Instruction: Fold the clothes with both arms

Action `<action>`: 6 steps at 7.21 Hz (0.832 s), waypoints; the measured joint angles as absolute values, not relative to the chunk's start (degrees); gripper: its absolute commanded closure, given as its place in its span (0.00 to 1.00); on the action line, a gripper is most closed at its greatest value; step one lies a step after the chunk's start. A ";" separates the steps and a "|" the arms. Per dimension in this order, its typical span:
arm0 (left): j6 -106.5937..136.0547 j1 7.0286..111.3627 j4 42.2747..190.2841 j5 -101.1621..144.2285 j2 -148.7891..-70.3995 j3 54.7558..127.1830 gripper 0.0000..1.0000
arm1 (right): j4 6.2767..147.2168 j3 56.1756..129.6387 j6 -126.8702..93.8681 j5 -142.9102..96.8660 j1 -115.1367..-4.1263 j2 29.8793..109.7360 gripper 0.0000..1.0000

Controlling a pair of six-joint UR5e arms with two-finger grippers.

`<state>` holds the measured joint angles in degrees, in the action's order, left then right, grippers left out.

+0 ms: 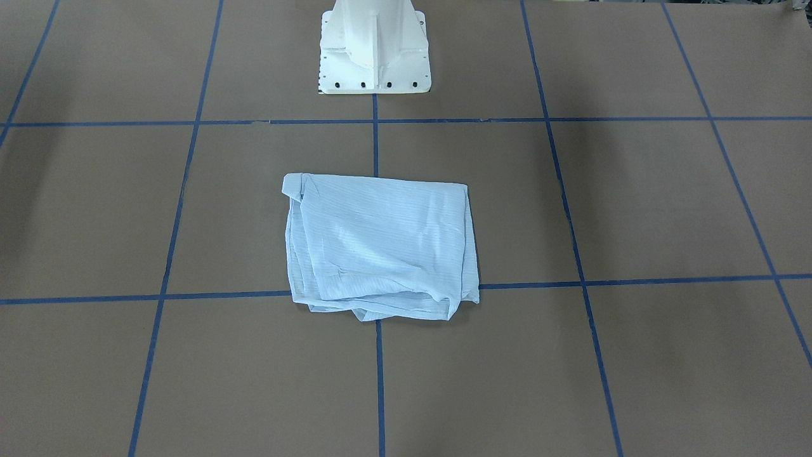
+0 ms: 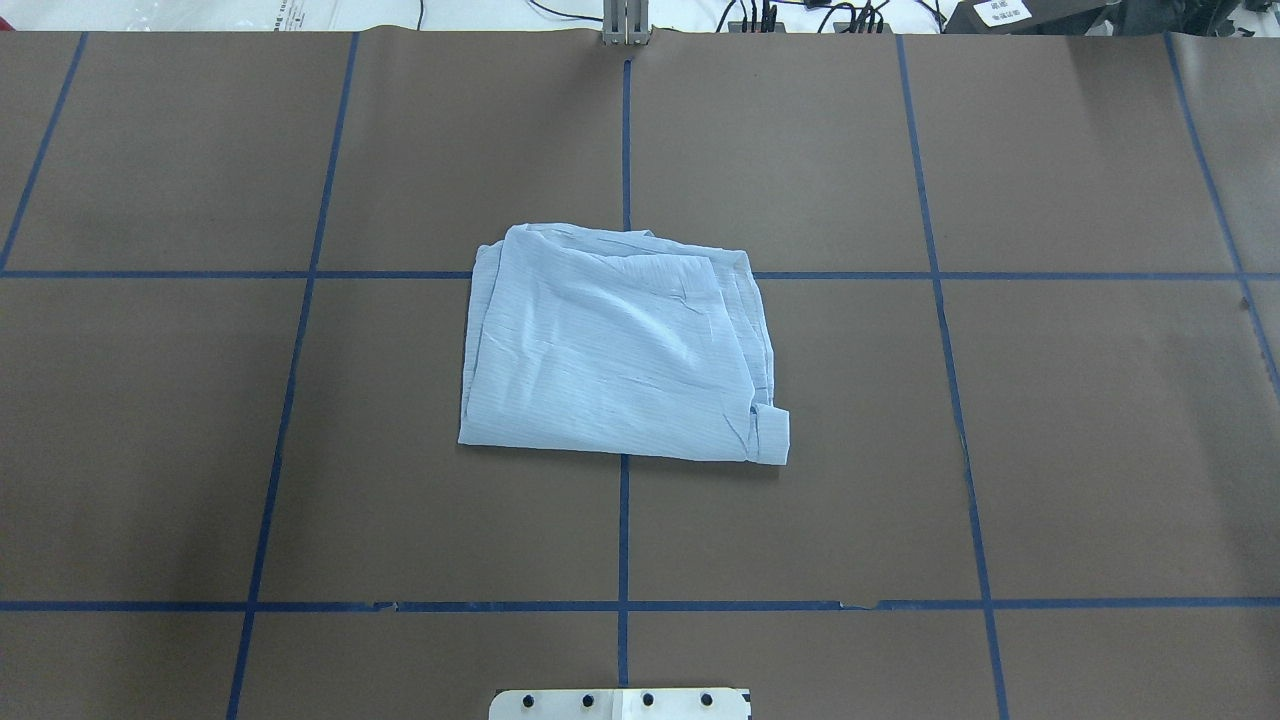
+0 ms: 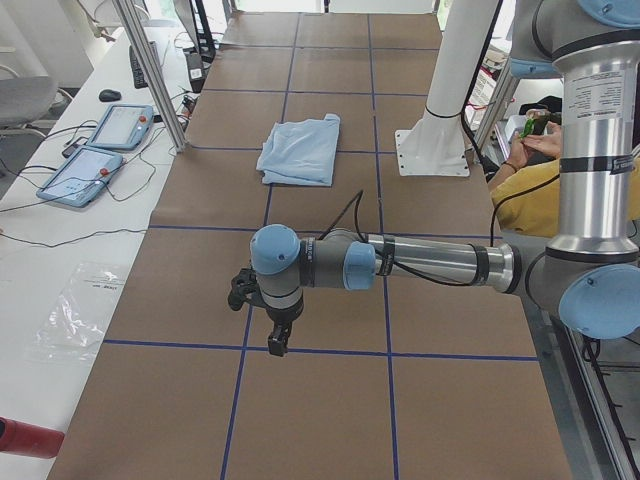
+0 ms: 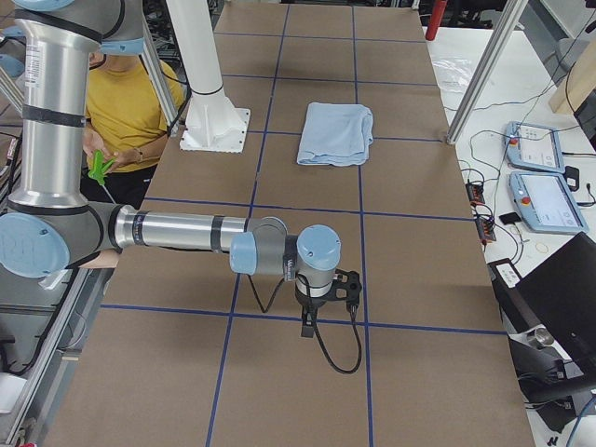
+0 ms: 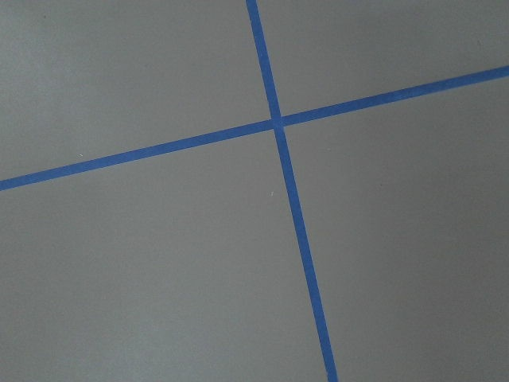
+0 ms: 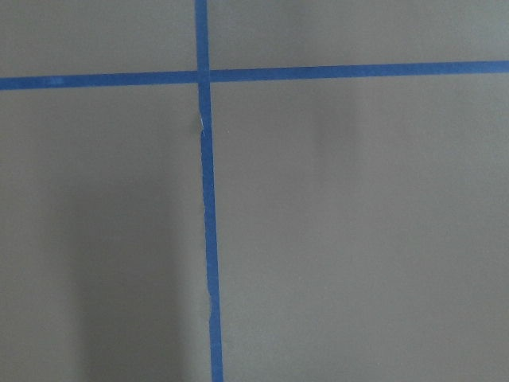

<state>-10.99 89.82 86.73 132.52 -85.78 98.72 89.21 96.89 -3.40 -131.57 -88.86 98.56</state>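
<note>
The clothes, one pale blue shirt [image 1: 380,247] [image 2: 620,350], lie folded into a rough rectangle at the table's middle, with a cuff or collar corner sticking out at one edge. No gripper touches it. In the exterior left view the left arm reaches out low over the table, far from the shirt [image 3: 300,150], its gripper [image 3: 272,335] pointing down. In the exterior right view the right arm does the same at the other end, its gripper [image 4: 312,321] also far from the shirt [image 4: 335,133]. I cannot tell whether either gripper is open or shut. Both wrist views show only brown table cover and blue tape.
The white pedestal base [image 1: 374,51] [image 3: 432,150] stands behind the shirt. A person in yellow [image 4: 130,102] sits beside the robot. Teach pendants [image 3: 95,160] [image 4: 540,177] and cables lie on side benches. Blue tape lines [image 2: 624,150] grid the brown table cover.
</note>
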 measured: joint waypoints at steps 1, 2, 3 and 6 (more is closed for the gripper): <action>-10.99 89.82 86.69 132.48 -85.70 98.66 0.00 | 89.21 96.87 -3.42 -131.57 -88.86 98.54 0.00; -10.99 89.82 86.67 132.46 -85.48 98.64 0.00 | 89.21 96.90 -3.42 -131.57 -88.85 98.53 0.00; -11.01 89.82 86.66 132.46 -85.21 98.64 0.00 | 89.21 96.92 -3.42 -131.57 -88.86 98.53 0.00; -11.02 89.82 86.66 132.45 -85.01 98.78 0.00 | 89.21 97.04 -3.43 -131.57 -88.86 98.62 0.00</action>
